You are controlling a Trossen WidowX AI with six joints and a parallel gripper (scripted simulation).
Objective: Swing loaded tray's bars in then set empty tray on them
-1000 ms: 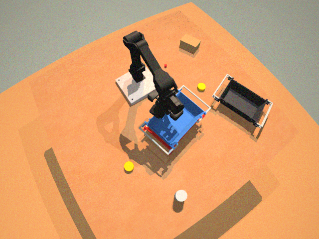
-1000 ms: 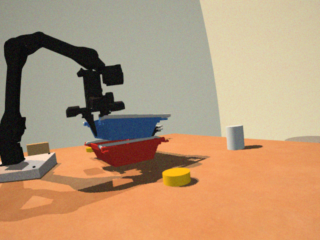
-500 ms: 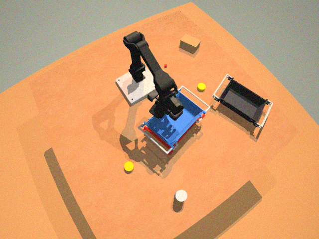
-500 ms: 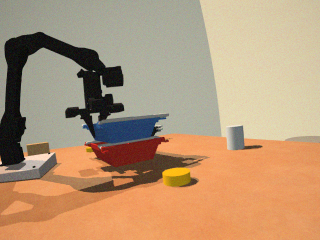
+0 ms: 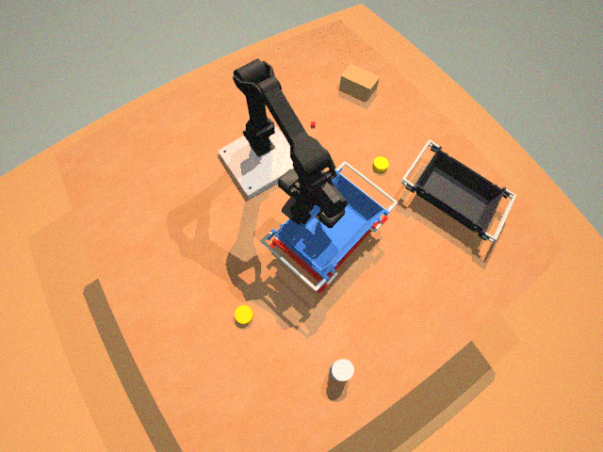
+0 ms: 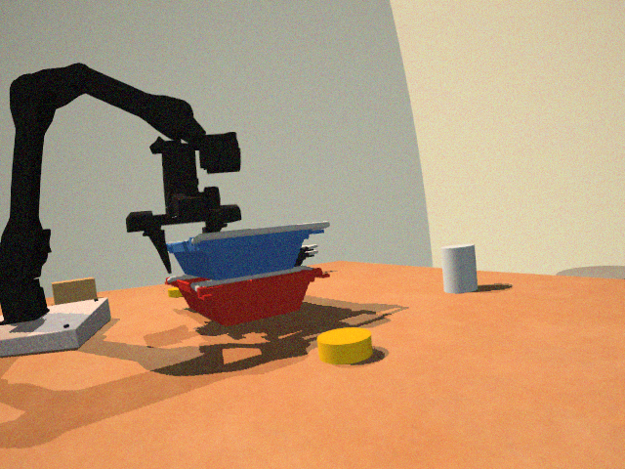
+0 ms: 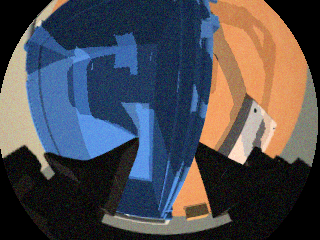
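Observation:
The blue empty tray (image 5: pixel 363 197) (image 6: pixel 247 254) (image 7: pixel 55 100) sits above the red loaded tray (image 5: pixel 298 261) (image 6: pixel 252 303). It looks slightly tilted, its underside at the red tray's rim; exact contact is unclear. A grey-white bar (image 6: pixel 252 277) of the red tray lies along its top edge under the blue tray; its other bar is mostly hidden. The blue tray's own bars (image 5: pixel 369 183) are out at its ends. The load is hidden. My gripper (image 5: pixel 313 214) (image 6: pixel 194 257) (image 7: pixel 166 143) is open, its fingers apart on either side of the blue tray's long wall nearest the base.
A black tray (image 5: pixel 467 172) with white bars stands at the right. Yellow discs (image 5: pixel 243 314) (image 5: pixel 381 164) (image 6: pixel 345 345) lie near the stack. A white cylinder (image 5: pixel 342 370) (image 6: pixel 459 268), a tan block (image 5: pixel 359 80) (image 6: pixel 73 290) and a tiny red cube (image 5: pixel 313 124) are farther off.

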